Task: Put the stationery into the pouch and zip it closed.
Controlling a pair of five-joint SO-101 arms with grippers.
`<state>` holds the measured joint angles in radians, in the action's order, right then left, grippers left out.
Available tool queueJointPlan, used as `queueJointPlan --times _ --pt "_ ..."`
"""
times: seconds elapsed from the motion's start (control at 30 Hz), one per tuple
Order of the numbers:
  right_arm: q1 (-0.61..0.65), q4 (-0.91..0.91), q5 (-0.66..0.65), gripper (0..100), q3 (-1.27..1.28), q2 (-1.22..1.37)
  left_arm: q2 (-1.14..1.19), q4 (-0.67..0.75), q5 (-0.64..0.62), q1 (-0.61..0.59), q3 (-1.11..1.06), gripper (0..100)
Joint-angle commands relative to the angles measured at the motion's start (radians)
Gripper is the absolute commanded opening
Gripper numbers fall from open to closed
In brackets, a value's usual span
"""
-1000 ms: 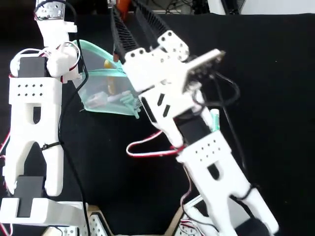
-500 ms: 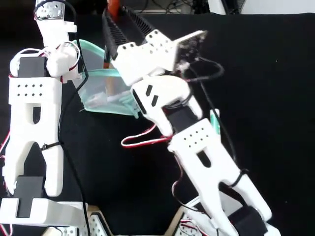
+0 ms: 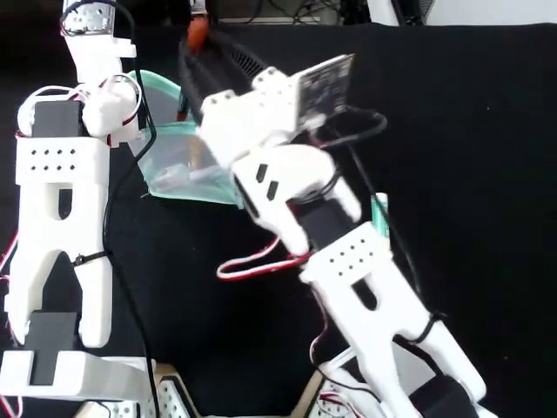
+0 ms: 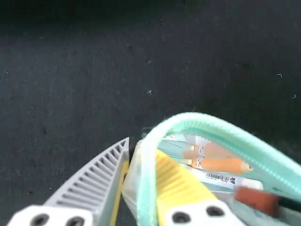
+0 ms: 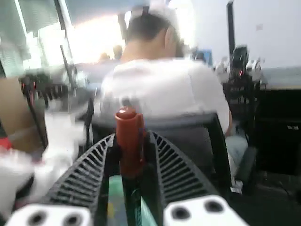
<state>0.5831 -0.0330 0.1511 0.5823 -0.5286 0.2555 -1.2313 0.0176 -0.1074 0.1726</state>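
- Mint-green translucent pouch (image 3: 178, 161) lies on the black surface (image 3: 487, 131), just beside the left arm's wrist; its zip rim (image 4: 207, 127) arches up and its mouth stands open, not zipped.
- Left end effector (image 4: 139, 150) is clamped on the pouch: the grey finger sits outside the wall near the mouth, the yellow finger inside it, and the clear wall is pinched between them.
- Orange pens (image 4: 218, 164) lie inside the pouch under the zip rim, side by side, with a white item (image 4: 221, 178) bearing a barcode touching them.
- Right end effector (image 5: 131, 137) is closed on a red pen (image 5: 129, 141). The pen stands between the two black ribbed fingers, with its rounded end past the fingertips.
- In the high view the right end effector (image 3: 202, 50) reaches across the pouch's right-hand edge, and the red pen (image 3: 197, 30) points beyond the pouch's far rim.
- Pouch colour shows between the right fingers, beneath the red pen (image 5: 115, 188).
- Green pen (image 3: 379, 213) lies on the surface, well apart from the pouch, on the far side of the right arm from it; the arm partly hides it.
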Motion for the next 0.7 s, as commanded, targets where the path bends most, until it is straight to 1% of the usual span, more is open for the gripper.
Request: queueJointPlan --times 0.0,0.13,0.23,0.3,0.43,0.47,0.5,0.57,0.67 --pt "0.054 0.058 -0.114 1.2 0.058 -0.031 0.153 0.008 0.012 -0.001 -0.216 3" --pt "0.046 0.074 -0.272 1.2 0.097 -0.045 0.155 0.008 0.012 -0.001 -0.216 3" --pt "0.037 0.083 -0.336 1.3 0.104 -0.082 0.155 0.008 0.012 -0.001 -0.216 3" --pt "0.037 0.144 -0.347 4.5 0.094 -0.110 0.155 0.008 0.012 -0.001 -0.216 3" --pt "0.037 0.339 -0.338 25.3 0.021 -0.163 0.155 0.008 0.012 -0.002 -0.216 3" --pt "0.040 0.400 -0.338 29.0 -0.013 -0.173 0.155 0.008 0.012 -0.002 -0.216 3" --pt "0.051 0.468 -0.338 30.7 -0.053 -0.182 0.155 0.008 0.012 -0.005 -0.216 3" --pt "0.060 0.580 -0.338 29.7 -0.139 -0.202 0.155 0.009 0.012 -0.005 -0.216 3" --pt "0.057 0.655 -0.338 26.1 -0.245 -0.234 0.155 0.009 0.014 -0.005 -0.216 3"
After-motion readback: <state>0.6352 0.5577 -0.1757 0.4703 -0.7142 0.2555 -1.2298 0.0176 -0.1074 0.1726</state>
